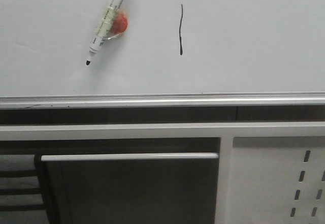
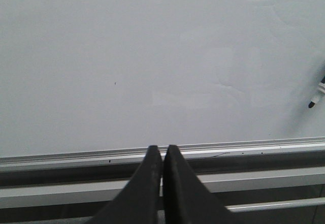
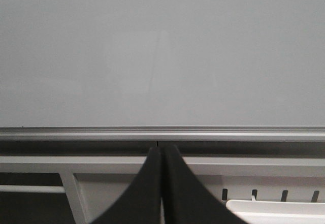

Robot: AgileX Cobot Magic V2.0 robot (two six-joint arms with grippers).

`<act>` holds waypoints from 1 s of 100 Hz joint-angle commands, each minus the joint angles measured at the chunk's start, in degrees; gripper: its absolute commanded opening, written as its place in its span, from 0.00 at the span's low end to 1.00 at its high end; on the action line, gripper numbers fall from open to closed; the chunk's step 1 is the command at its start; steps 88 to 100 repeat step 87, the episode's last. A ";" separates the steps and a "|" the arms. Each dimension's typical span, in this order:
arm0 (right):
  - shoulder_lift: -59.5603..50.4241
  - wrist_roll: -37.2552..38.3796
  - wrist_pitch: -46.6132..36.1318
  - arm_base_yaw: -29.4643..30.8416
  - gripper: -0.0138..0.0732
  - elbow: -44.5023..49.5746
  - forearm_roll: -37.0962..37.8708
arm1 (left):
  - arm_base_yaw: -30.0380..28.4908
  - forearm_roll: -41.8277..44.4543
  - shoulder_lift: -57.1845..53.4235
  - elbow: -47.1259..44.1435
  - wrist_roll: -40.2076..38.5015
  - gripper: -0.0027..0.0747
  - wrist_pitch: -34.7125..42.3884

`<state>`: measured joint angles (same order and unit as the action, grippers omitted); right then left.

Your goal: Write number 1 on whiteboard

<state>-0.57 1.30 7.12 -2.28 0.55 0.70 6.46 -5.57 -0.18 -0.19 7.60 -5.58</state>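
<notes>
The whiteboard (image 1: pixel 244 46) fills the upper part of the front view, with a silver edge rail (image 1: pixel 162 100) along its near side. The number 1 (image 1: pixel 181 29) is a thin wavy black stroke near the board's middle. A white marker (image 1: pixel 107 22) with a black tip and an orange-red lump taped to it lies on the board left of the stroke; its tip also shows in the left wrist view (image 2: pixel 316 98). My left gripper (image 2: pixel 163 149) and right gripper (image 3: pixel 161 149) are both shut and empty, near the board's rail. Neither gripper shows in the front view.
Below the rail are grey frame bars (image 1: pixel 111 131) and a horizontal rod (image 1: pixel 129 156). A white perforated metal panel (image 1: pixel 274 183) stands at the lower right. A white tray edge (image 3: pixel 277 211) shows beside my right gripper.
</notes>
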 commanded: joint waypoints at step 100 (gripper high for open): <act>-0.99 -0.02 -1.88 1.49 0.08 1.57 0.78 | -0.02 -0.03 -1.29 -2.32 -0.56 0.01 3.81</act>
